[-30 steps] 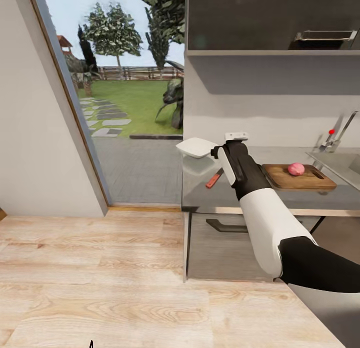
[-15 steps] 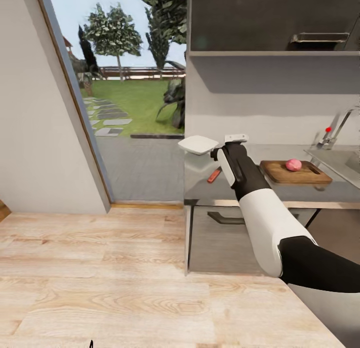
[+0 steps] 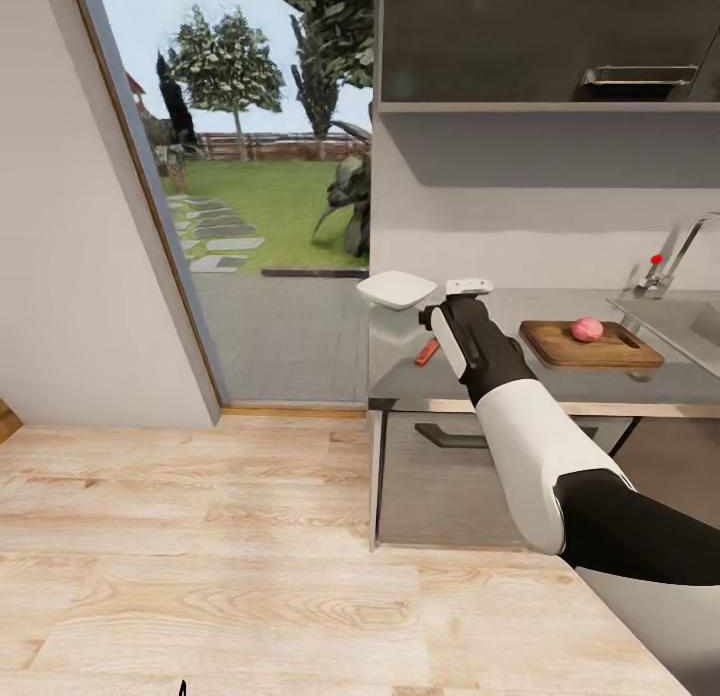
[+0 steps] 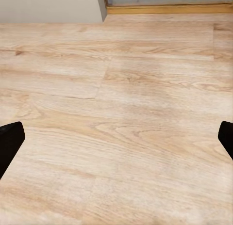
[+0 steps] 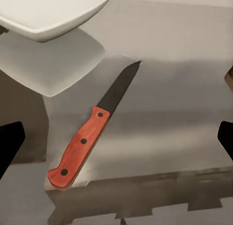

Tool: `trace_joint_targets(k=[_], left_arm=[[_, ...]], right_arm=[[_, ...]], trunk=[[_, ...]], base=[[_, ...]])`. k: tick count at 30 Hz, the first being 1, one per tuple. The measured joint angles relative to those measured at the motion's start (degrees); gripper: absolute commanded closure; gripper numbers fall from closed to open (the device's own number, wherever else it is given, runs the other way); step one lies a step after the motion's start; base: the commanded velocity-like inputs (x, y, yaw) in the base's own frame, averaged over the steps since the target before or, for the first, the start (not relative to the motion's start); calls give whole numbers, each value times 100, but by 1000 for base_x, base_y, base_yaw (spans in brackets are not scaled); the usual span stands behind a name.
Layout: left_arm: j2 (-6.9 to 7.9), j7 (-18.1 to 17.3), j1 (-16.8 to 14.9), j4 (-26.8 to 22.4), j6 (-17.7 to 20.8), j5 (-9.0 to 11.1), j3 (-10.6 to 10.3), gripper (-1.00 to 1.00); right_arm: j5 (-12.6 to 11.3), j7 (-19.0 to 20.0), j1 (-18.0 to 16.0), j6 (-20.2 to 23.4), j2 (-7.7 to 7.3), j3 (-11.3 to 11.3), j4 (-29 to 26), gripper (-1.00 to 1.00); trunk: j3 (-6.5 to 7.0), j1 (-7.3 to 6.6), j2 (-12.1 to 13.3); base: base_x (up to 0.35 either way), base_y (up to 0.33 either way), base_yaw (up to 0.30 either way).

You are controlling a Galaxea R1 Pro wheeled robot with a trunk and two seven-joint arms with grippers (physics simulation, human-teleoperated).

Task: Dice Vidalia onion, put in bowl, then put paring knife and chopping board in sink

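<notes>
Right gripper (image 5: pixel 116 137) hangs over the knife (image 5: pixel 92 130), fingers spread wide, holding nothing. Knife lies flat on the countertop (image 3: pixel 560 384) near its end edge, red handle toward the edge, dark blade pointing toward the back of the counter. Bowl sits just left of the blade tip. Onion (image 3: pixel 587 329) rests on the board (image 3: pixel 590 345), beside the sink (image 3: pixel 690 321). Left gripper (image 4: pixel 116 140) wide open, empty, over wooden floor (image 4: pixel 121 113).

Right arm (image 3: pixel 520 426) outstretched forward, its fingers (image 5: pixel 9 142) spread wide; left arm's fingers (image 4: pixel 9 142) likewise parted, pointing down.
</notes>
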Motion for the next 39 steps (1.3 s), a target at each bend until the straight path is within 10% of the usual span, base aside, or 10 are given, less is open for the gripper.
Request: trace_joint_targets(k=[39], left_arm=[[0,0,0,4,0,1,0,-100]], right_arm=[[10,-1,0,-494,0,-5,471,-100]], trunk=[[0,0,0]], base=[[0,0,0]])
